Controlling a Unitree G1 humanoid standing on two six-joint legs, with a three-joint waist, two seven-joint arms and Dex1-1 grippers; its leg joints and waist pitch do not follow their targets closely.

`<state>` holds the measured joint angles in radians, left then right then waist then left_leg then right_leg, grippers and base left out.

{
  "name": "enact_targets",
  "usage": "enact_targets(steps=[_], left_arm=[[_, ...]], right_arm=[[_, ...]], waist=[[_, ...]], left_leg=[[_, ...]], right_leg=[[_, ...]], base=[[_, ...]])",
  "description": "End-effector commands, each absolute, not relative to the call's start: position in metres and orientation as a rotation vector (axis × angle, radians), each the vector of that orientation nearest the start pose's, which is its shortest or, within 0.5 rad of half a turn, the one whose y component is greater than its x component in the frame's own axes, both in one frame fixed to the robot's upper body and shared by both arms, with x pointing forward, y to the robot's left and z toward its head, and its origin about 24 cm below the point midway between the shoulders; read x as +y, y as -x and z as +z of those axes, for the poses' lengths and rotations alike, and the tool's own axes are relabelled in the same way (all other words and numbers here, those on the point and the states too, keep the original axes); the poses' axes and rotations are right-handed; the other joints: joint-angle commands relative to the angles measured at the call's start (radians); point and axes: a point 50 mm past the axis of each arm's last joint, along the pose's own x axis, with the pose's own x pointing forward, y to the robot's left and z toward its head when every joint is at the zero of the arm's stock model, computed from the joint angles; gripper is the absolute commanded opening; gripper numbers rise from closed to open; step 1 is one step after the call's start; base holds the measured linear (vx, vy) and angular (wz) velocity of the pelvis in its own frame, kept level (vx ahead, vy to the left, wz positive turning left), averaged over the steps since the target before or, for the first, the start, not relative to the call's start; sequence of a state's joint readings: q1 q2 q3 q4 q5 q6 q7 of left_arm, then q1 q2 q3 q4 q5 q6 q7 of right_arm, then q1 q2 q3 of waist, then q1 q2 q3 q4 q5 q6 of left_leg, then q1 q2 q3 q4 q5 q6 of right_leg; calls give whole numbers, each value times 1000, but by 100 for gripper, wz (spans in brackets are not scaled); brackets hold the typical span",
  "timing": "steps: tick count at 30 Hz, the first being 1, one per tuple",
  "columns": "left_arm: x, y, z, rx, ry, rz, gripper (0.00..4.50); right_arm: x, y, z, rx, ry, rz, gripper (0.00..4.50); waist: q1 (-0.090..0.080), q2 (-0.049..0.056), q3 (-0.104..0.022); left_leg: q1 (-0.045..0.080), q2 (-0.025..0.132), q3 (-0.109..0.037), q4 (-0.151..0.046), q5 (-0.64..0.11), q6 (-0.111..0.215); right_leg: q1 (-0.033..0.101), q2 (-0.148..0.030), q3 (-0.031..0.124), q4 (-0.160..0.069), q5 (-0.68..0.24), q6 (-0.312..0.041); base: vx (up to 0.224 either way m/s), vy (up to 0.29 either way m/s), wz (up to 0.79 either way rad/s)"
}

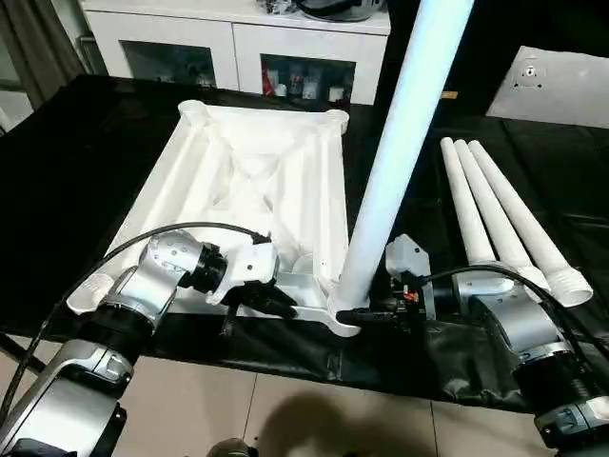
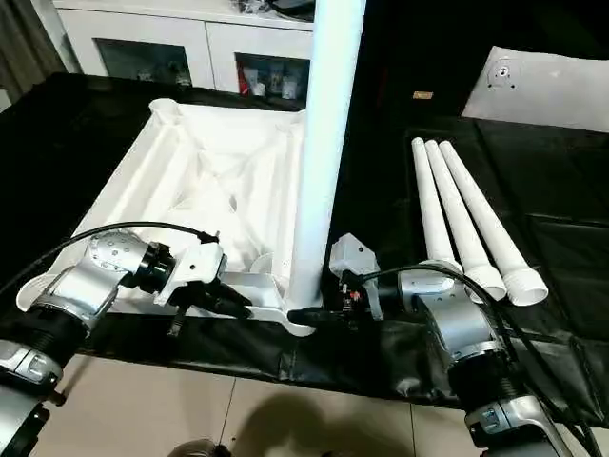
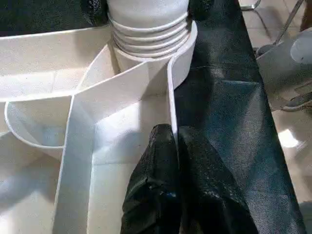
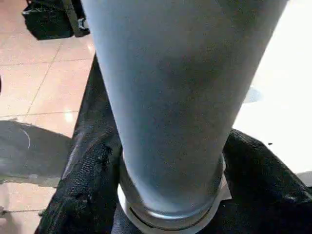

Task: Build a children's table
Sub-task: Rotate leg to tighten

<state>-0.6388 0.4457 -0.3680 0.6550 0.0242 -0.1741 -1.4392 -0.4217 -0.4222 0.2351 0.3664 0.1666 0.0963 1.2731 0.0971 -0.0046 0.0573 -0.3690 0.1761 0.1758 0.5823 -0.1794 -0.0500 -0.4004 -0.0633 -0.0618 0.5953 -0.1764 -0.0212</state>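
White plastic rectangular tabletop (image 1: 257,181) lies underside up on the black cloth (image 1: 95,133), ribs and rim showing, round sockets at its corners. One long white tapered tube leg (image 1: 400,152) stands nearly upright in the near corner socket (image 1: 344,319), threaded end part-seated; its long axis runs vertical, leaning slightly toward the right gripper's side. Right gripper (image 1: 366,314) sits at the base of that leg, just above the socket, a black finger on each side of the tube; jaws part-open around it, and whether the pads actually press the leg I cannot tell. Left gripper (image 3: 174,146) is on the other side of the same corner, fingers pinched together on the thin upright rim (image 3: 171,97) of the tabletop, steadying it. Right arm is plainly the nearer one to the leg; any turning-in would likely be about that vertical axis. Three more white tapered tube legs (image 1: 500,214) lie side by side on the cloth beyond the right gripper, wide threaded ends toward the robot. White glass-door cabinets (image 1: 228,48) stand behind.
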Motion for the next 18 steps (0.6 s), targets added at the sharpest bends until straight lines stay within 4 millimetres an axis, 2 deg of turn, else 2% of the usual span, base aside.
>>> enact_targets(steps=[1,5,6,7,9,10,11,12,13,14,16,17,18], left_arm=[[136,-302,51,464,-638,-1701,0],[131,-313,54,417,-534,-1516,0],[124,-318,55,390,-475,-1416,0],[122,-318,55,387,-465,-1406,0],[111,-319,55,369,-388,-1338,0],[106,-318,55,364,-367,-1319,0],[99,-318,54,360,-340,-1293,0],[79,-315,53,351,-271,-1243,0],[70,-315,52,347,-247,-1213,0],[64,-315,52,344,-235,-1193,0],[58,-315,53,340,-226,-1175,0],[42,-317,54,329,-200,-1109,0],[34,-319,55,323,-190,-1065,0]], right_arm=[[-139,-286,56,295,213,1419,274],[-132,-284,52,302,117,1307,273],[-125,-282,45,307,95,1241,273],[-123,-281,44,310,92,1232,272],[-112,-279,36,326,63,1162,272],[-107,-279,34,328,50,1135,272],[-100,-278,32,328,23,1097,272],[-81,-279,29,332,-42,1020,272],[-73,-281,28,332,-61,979,272],[-68,-283,28,333,-70,953,272],[-63,-284,28,337,-77,921,272],[-51,-292,28,355,-97,810,272],[-45,-298,29,368,-106,731,272]], waist=[[-2,-6,-56],[-2,-6,-51],[-6,-6,-48],[-8,-7,-46],[-17,-7,-41],[-22,-6,-40],[-28,-8,-38],[-36,-8,-36],[-42,-10,-36],[-46,-9,-35],[-57,-9,-33],[-64,-11,-32],[-69,-9,-32]], left_leg=[[14,62,-13,-68,-198,58],[16,63,-14,-71,-219,48],[17,62,-15,-75,-243,36],[20,61,-17,-75,-269,23],[17,59,-22,-80,-303,7],[22,60,-24,-81,-332,-2],[20,57,-27,-82,-345,-4],[22,55,-30,-82,-361,-6],[22,55,-29,-82,-364,-10],[23,54,-31,-81,-372,-13],[28,47,-33,-78,-401,-8],[25,45,-34,-80,-404,-6],[26,45,-35,-80,-412,-10]], right_leg=[[46,-88,50,-65,-232,-219],[44,-88,50,-71,-272,-212],[42,-88,51,-73,-317,-203],[38,-92,52,-82,-371,-190],[38,-92,50,-90,-459,-160],[33,-93,50,-95,-509,-141],[32,-96,49,-101,-547,-127],[28,-95,47,-106,-585,-114],[27,-94,47,-107,-592,-109],[25,-93,46,-108,-604,-107],[18,-93,42,-123,-672,-73],[18,-90,40,-124,-670,-69],[15,-91,38,-124,-676,-69]], base=[[0,0,0],[0,0,0],[0,0,0],[0,0,0],[0,0,0],[0,0,0],[0,0,0],[0,0,0],[0,0,0],[0,0,0],[0,0,0],[0,0,0],[0,0,0]])
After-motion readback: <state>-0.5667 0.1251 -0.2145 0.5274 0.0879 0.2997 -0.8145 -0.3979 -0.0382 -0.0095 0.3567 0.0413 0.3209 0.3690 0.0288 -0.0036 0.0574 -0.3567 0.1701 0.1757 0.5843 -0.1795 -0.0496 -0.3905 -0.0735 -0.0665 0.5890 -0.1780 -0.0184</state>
